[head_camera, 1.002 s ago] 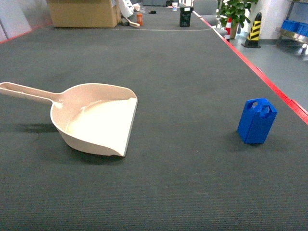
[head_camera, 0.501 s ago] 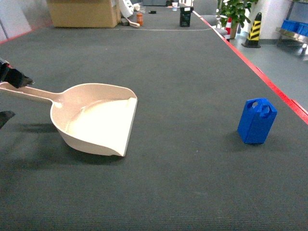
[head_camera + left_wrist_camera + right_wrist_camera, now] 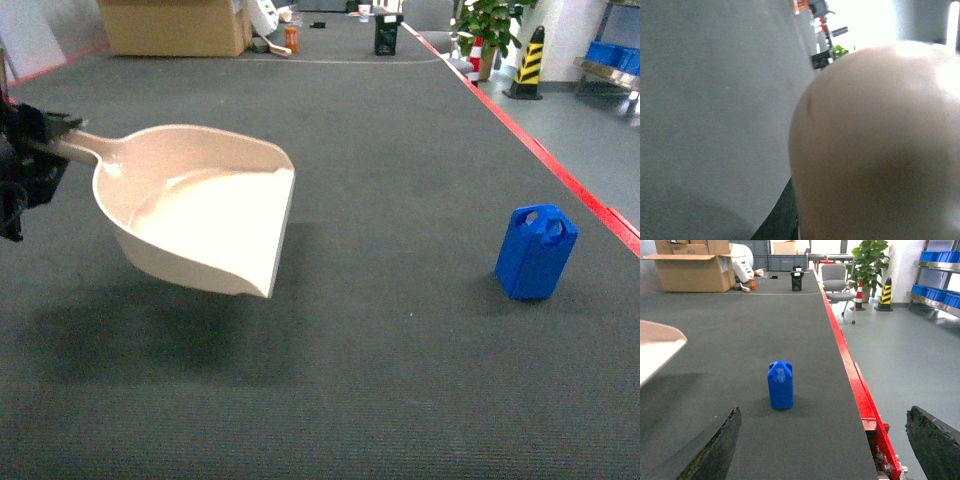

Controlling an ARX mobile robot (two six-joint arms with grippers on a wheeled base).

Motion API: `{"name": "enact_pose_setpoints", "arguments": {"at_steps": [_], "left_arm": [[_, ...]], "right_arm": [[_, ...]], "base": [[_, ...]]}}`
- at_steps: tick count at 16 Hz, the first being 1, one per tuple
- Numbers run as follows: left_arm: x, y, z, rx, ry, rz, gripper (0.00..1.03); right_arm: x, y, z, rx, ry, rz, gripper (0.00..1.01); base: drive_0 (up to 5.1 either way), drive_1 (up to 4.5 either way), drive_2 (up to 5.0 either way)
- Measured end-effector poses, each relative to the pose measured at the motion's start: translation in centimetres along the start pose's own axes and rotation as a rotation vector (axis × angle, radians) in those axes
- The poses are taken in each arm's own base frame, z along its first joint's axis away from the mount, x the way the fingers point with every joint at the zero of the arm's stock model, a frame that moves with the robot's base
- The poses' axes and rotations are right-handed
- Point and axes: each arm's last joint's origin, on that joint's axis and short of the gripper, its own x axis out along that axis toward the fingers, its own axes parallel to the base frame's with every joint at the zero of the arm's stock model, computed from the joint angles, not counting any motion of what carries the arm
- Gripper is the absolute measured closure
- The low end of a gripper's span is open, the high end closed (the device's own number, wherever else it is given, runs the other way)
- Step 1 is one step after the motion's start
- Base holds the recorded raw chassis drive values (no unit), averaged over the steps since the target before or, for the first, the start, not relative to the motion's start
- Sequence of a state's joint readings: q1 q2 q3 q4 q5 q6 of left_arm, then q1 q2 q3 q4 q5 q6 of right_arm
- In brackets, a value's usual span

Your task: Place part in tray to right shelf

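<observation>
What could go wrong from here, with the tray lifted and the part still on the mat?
The left hand holds the tray only at the far end of its handle, so it may sag or twist. The part stands upright near the red edge strip; a poor grasp by the open right hand might topple it or push it off.

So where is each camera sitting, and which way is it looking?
Head: up on the robot, slanting down at the dark mat; it shows the tray lifted by its handle in the left hand, and the part standing at right.
Left wrist: on the left arm, pressed close to the tray's rounded outside; no hand shows.
Right wrist: on the right arm, looking forward along the mat at the part, between its open right hand's fingers.
Shared: head and right wrist both see the part.
</observation>
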State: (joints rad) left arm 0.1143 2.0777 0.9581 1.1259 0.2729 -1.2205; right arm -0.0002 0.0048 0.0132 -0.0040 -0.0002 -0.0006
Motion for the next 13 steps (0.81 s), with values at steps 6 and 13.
{"name": "enact_pose_setpoints", "arguments": {"at_steps": [6,13], "left_arm": [[-5.1,-7.2,-4.6,-0.086,0.118,-0.234,0.86],[-6.1,-7.4,-5.6,-0.110,0.107,-0.219,0.86]], "right_arm": [[0.0,0.0,0.0,0.000,0.001,0.000,0.03],[0.1,0.1,-0.2,-0.023,0.146,-0.039,0.03]], "base": [[0.0,0.00,0.0],[0.0,0.00,0.0]]}}
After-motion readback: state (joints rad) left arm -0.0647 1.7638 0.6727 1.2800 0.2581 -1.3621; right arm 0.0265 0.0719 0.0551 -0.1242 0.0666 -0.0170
